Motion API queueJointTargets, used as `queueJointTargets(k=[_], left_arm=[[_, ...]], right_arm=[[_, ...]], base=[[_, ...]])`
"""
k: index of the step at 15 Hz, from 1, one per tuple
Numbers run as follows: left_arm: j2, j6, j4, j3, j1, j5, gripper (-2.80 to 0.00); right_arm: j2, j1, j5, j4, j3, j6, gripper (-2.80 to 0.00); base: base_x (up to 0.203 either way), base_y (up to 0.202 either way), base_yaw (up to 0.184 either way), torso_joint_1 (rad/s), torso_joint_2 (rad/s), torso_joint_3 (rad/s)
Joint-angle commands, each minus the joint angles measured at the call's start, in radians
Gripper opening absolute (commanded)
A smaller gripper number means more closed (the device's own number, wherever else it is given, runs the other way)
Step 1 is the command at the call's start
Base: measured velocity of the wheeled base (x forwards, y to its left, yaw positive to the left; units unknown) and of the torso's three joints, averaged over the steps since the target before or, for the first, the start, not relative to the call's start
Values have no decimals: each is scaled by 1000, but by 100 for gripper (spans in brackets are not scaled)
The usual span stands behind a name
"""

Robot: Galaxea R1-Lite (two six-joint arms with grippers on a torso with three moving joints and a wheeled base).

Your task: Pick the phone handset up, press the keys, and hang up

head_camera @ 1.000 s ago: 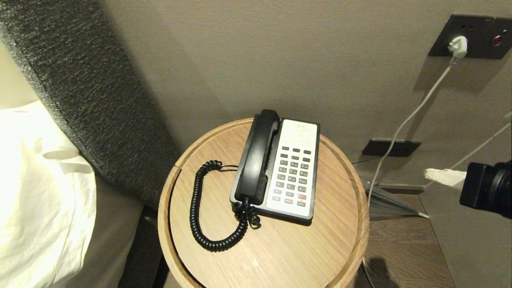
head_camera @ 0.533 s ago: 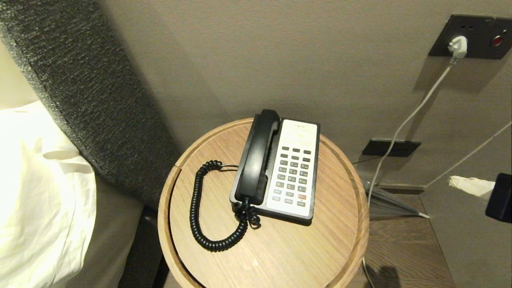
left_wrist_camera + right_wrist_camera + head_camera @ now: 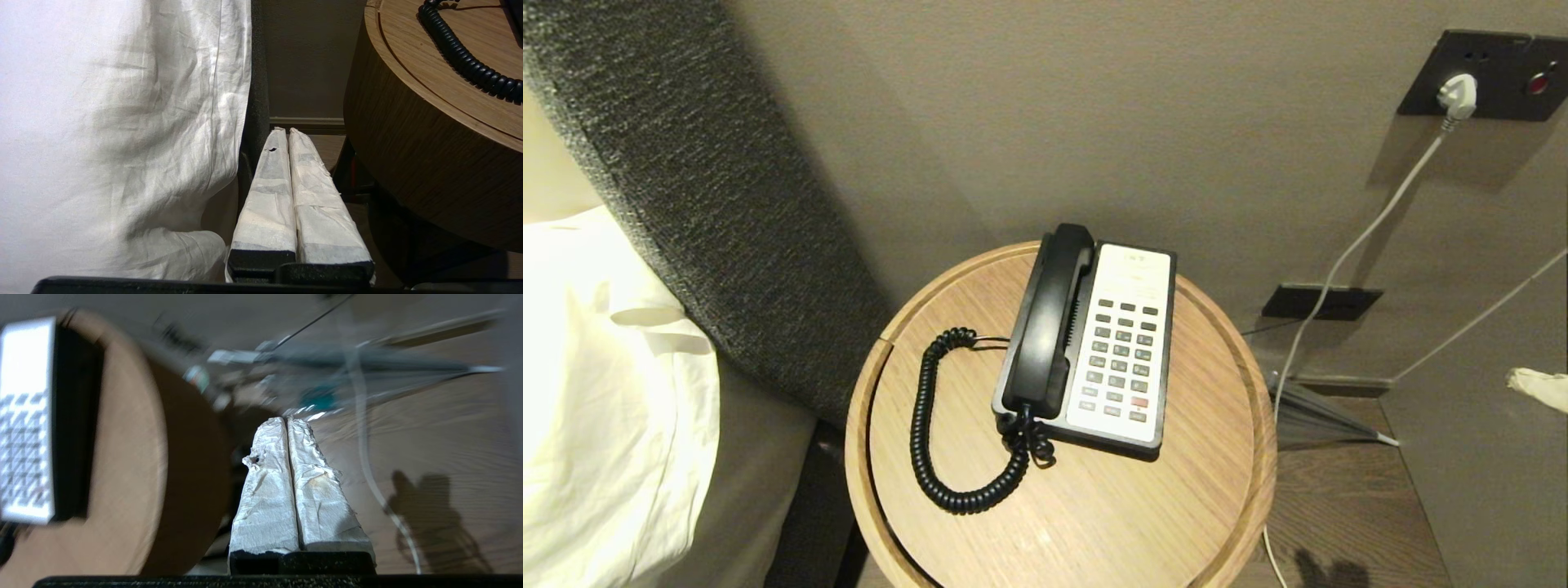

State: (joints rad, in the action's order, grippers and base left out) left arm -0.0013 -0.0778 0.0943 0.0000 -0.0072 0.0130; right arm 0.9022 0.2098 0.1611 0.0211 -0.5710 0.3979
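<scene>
The glossy black phone handset [image 3: 1049, 318] rests in its cradle on the left side of the black-and-white phone base [image 3: 1123, 347], whose grey keys [image 3: 1121, 359] face up. Its coiled cord [image 3: 939, 441] loops across the round wooden table [image 3: 1201, 498]. My right gripper [image 3: 1539, 385] shows only as white-wrapped tips at the head view's right edge, well away from the phone. In the right wrist view it [image 3: 287, 421] is shut and empty, beside the table and above the floor. My left gripper [image 3: 284, 131] is shut and empty, low between the bed and the table.
A bed with a white sheet [image 3: 596, 392] and a dark padded headboard [image 3: 686, 188] stand left of the table. On the wall at the right, a white plug [image 3: 1458, 94] sits in a dark socket panel, and its cable [image 3: 1339, 261] runs down to the wooden floor [image 3: 1347, 506].
My right arm has drawn back to the right and downward, out of the head view, until only the wrapped tips show. The phone, the cord and the left arm have not moved.
</scene>
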Motion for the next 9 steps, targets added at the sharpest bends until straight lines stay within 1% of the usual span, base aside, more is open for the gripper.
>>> queueJointTargets(k=[1,3,7,9], left_arm=[[1,0,1,40,0,-1,-280],[1,0,1,40,0,1,-280],[1,0,1,40,0,0,-280],[1,0,1,40,0,1,-280]], right_arm=[[-102,-77,2,7,40,3,-280],[-213,-116,9,23,98,3,-280],[-434,-143,51,29,225,5,-280],[-556,-186,55,23,294,1,-280]], base=[[0,0,0,0,0,0],[0,0,0,0,0,0],[0,0,0,0,0,0],[0,0,0,0,0,0]])
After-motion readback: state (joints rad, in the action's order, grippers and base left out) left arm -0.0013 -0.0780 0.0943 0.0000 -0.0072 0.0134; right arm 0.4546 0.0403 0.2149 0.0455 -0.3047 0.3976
